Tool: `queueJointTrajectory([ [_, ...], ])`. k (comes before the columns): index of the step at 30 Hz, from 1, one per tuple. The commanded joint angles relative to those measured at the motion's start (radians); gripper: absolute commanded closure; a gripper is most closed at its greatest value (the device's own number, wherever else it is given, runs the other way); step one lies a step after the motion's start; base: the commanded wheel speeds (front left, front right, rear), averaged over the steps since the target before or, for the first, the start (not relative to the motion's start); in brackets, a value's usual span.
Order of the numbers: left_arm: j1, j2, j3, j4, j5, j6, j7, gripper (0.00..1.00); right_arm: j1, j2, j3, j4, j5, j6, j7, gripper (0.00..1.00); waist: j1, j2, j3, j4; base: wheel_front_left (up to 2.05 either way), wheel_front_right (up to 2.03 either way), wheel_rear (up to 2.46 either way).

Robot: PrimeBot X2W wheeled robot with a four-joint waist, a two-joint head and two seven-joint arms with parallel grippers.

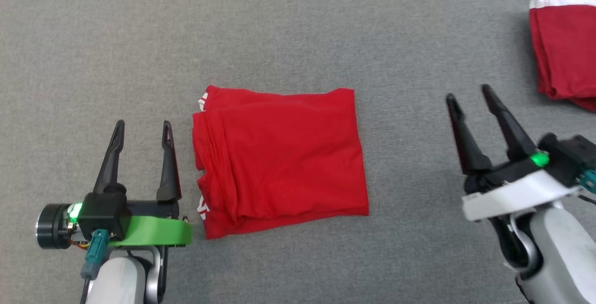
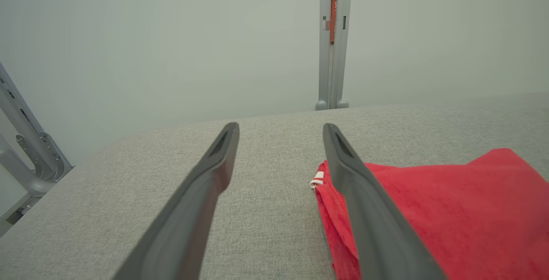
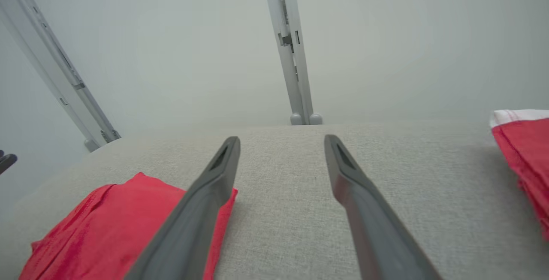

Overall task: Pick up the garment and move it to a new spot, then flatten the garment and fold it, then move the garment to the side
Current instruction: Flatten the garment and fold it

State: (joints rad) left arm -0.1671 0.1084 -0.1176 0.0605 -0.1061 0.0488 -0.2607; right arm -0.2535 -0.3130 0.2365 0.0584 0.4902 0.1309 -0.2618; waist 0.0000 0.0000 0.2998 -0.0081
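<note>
The folded red garment (image 1: 279, 159) lies mid-surface (image 1: 298, 29), between the claws. The left claw (image 1: 143, 126) is spread and empty, one finger just beside the garment's edge. The right claw (image 1: 468, 94) is spread, empty and well apart from it. The head view shows a second red piece (image 1: 565, 48) far right, and the left wrist view shows grey posts (image 2: 333, 40). White marks on the waistband (image 1: 203, 101) may be lettering, but they are unreadable.
</note>
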Motion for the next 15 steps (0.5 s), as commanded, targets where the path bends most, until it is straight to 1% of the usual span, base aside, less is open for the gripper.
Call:
queueJointTrajectory([
  [1, 0.021, 0.013, 0.008, -0.001, -0.004, 0.005, 0.002, 0.00, 0.039, 0.013, -0.035, -0.013, -0.022, -0.001, -0.003, 0.00, 0.0000, 0.0000, -0.038, -0.033, 0.00, 0.00, 0.00],
  [3, 0.036, 0.024, 0.009, -0.001, 0.002, 0.007, 0.011, 0.00, 0.086, 0.025, -0.083, -0.026, -0.053, -0.001, -0.003, 0.00, 0.0000, 0.0000, -0.057, -0.043, 0.00, 0.00, 0.00],
  [6, 0.071, 0.024, 0.009, -0.012, -0.001, 0.016, 0.020, 0.00, 0.146, 0.042, -0.128, -0.041, -0.080, -0.001, 0.006, 0.00, 0.0000, 0.0000, -0.093, -0.053, 0.00, 0.00, 0.00],
  [15, 0.164, 0.034, 0.004, -0.013, -0.023, 0.014, 0.036, 0.00, 0.275, 0.075, -0.162, -0.088, -0.121, -0.001, 0.069, 0.00, 0.0000, 0.0000, -0.185, -0.062, 0.00, 0.00, 0.00],
])
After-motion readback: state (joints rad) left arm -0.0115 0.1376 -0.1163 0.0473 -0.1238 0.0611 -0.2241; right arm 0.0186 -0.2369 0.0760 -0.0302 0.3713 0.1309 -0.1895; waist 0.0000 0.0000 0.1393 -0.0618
